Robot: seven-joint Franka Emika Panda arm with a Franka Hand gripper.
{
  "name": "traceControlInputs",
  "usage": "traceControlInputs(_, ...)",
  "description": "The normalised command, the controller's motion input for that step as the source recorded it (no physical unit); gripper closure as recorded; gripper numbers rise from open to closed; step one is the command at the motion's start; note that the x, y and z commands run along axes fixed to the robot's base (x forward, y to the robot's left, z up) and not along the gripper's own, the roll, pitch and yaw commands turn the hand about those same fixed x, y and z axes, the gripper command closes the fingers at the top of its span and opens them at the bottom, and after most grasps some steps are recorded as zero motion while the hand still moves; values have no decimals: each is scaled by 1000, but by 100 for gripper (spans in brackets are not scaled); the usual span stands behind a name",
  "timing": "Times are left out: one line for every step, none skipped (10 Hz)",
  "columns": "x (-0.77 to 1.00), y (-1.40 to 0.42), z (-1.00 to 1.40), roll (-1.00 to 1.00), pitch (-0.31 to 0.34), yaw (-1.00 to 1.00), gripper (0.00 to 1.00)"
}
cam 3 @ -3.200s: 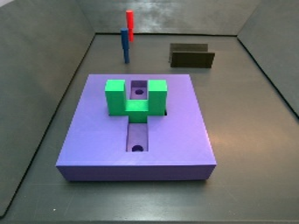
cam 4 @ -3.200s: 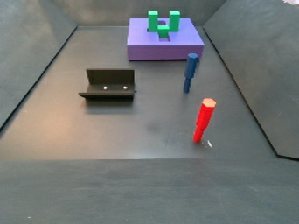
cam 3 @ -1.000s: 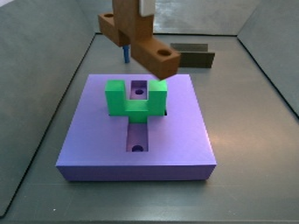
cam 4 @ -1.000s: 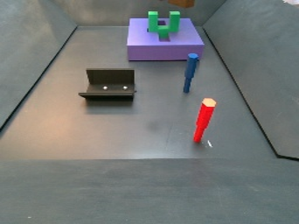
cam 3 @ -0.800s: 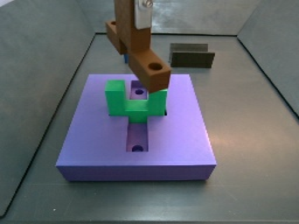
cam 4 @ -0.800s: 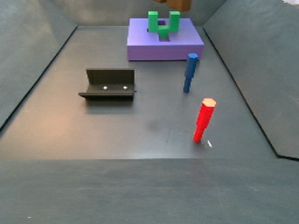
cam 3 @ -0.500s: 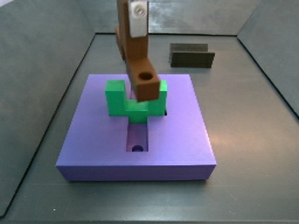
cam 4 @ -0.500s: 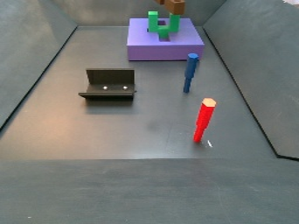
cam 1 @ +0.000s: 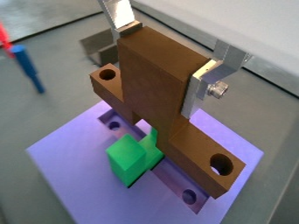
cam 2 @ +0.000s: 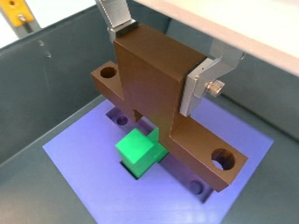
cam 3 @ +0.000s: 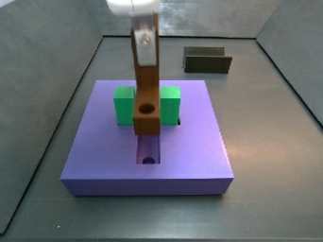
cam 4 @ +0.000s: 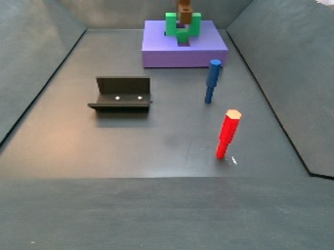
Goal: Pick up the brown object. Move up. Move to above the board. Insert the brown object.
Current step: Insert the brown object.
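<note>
- Desk (cam 4: 144, 146): dark grey, walled on the sides.
- Board (cam 3: 113, 156): purple slab on the desk, with a slot down its middle; seen in both side views (cam 4: 163, 54) and below the piece in both wrist views (cam 1: 70, 157) (cam 2: 93, 157).
- Gripper (cam 1: 163, 48): over the board's middle, silver fingers (cam 2: 201, 80) on either flank of the brown piece; jaws clamped on it. In a side view the arm comes straight down over the green block (cam 3: 143, 38).
- Brown piece (cam 1: 158, 101): T-shaped, a tall stem held in the jaws and a crossbar with a round hole near each end (cam 2: 176, 96). In a side view it hangs upright, its lower end with a hole at the green block's notch, just over the slot (cam 3: 147, 99). Whether it touches the board I cannot tell.
- Fixture (cam 4: 121, 95): on the desk, well apart from the board; also behind the board in a side view (cam 3: 207, 60).
- Green block (cam 3: 127, 106): U-shaped, on the board, partly hidden behind the brown piece; shows under the crossbar in both wrist views (cam 1: 132, 160) (cam 2: 140, 150).
- Red peg (cam 4: 229, 134): upright on the desk, near the blue peg.
- Blue peg (cam 4: 213, 81): upright, apart from the board.
</note>
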Motion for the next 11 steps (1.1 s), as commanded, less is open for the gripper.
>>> traceControlInputs(-137,69,-77,4,0,-163,100)
traceControlInputs(-169,74,-66,11,0,-123,100)
traceControlInputs(-231,137,-109,7,0,-123,100)
traceControlInputs(-197,66,-123,0,-10,-111,100)
traceControlInputs(-14,0,-123,-16,-39,-14,100)
traceControlInputs(0,-29,-97,-41,-43,0,100)
traceControlInputs(40,-11,-34,-56,-37,0,100)
traceControlInputs(29,-34,-29,-59,-43,0,100)
traceControlInputs(37,-37,-31,-59,-44,0,100)
traceControlInputs(23,-46,-83,-36,-44,0,100)
traceControlInputs(111,-126,-54,-13,-24,0,100)
